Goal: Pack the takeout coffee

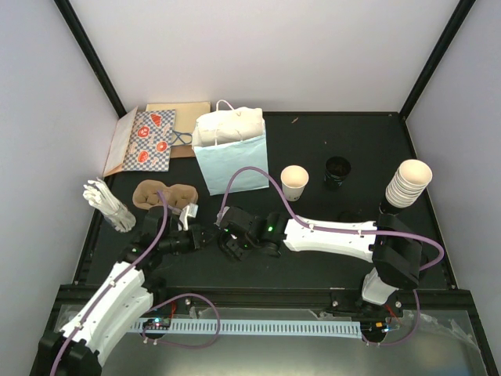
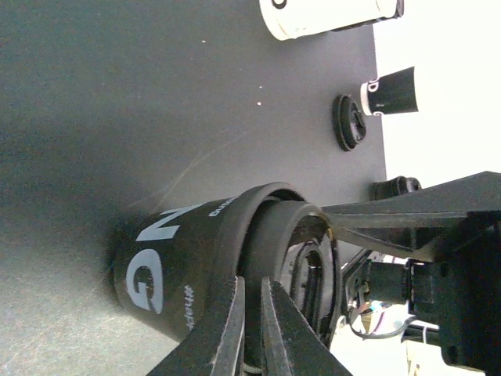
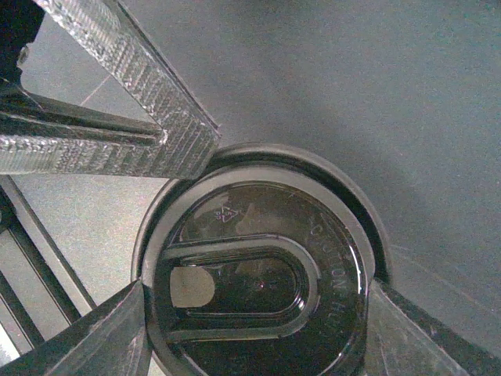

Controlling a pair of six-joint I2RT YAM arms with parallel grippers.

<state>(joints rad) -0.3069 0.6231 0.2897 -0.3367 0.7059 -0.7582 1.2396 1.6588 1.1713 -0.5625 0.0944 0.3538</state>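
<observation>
Black bench (image 1: 352,141), white walls on three sides. Both arms meet over one coffee cup (image 2: 168,270) standing upright toward the front edge, a bit left of centre; from overhead the grippers hide it. Black lid (image 3: 258,282) sits on top. Right gripper (image 3: 258,325) hangs over it, jaws against opposite sides of the lid rim, so clamped on the lid as far as I can see. Left gripper (image 2: 252,301) sits low at the side, fingers (image 2: 223,329) together with only a slit between them, tips touching the lid rim. Can't tell if the rim edge is pinched in that slit. Reads to me as lid seating just ahead of the lift into the light blue bag (image 1: 233,160), which stands toward the rear edge, straight behind the cup. To do it well: check the lid is down all round first, because a grip on the lid alone could pull it off a paper cup. Gripping lower on the cup wall is safer, lightly, since paper will ovalise. Left fingers should back off before the lift so they don't lever the rim. Lift vertical, keep the cup level, go over the bag's front rim. Bag mouth shows something white plus handles, so entry may be tight. Cup carrier (image 1: 163,194) near the left edge, open cup (image 1: 295,180) and spare lid (image 1: 338,168) are well apart from that path.
</observation>
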